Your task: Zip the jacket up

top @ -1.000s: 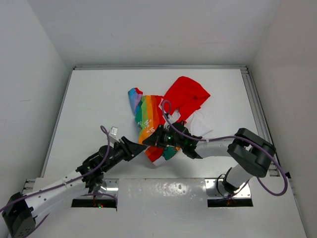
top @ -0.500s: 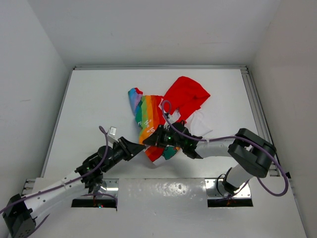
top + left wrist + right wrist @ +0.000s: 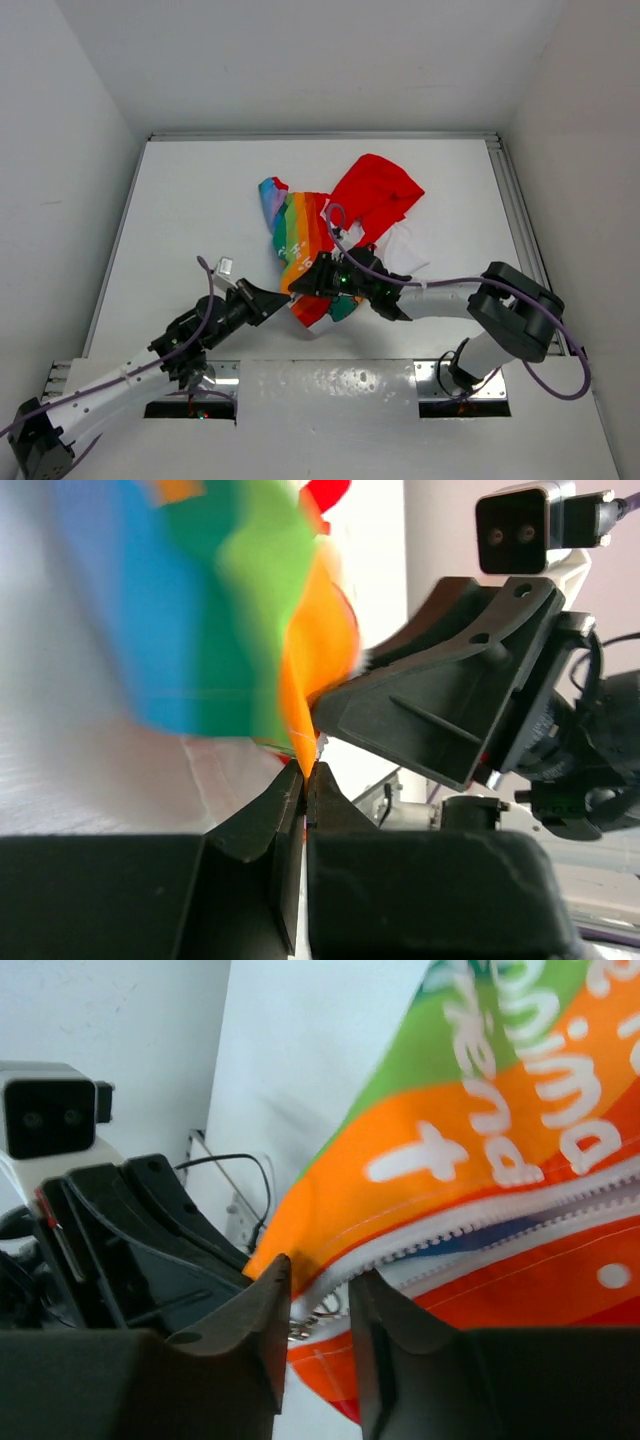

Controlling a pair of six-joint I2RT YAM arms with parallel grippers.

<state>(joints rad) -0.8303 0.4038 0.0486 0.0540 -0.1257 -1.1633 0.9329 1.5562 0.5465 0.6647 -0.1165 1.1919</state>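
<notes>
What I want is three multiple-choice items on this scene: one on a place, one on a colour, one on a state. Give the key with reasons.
1. In the top view, where does the red fabric hood of the small rainbow-striped child's jacket lie?
A) at the garment's far right part
B) under the left arm
C) hanging off the table

2. What colour is the lettering on the jacket's orange stripe?
A) black
B) white
C) yellow

3. How does the black two-finger left gripper stand?
A) wide open above the table
B) shut on the jacket's orange edge
C) shut on nothing

Key:
1 A, since the hood spreads out beyond the stripes to the far right.
2 B, since the right wrist view shows white letters on orange.
3 B, since the left wrist view shows its fingertips pressed together on orange fabric.
</notes>
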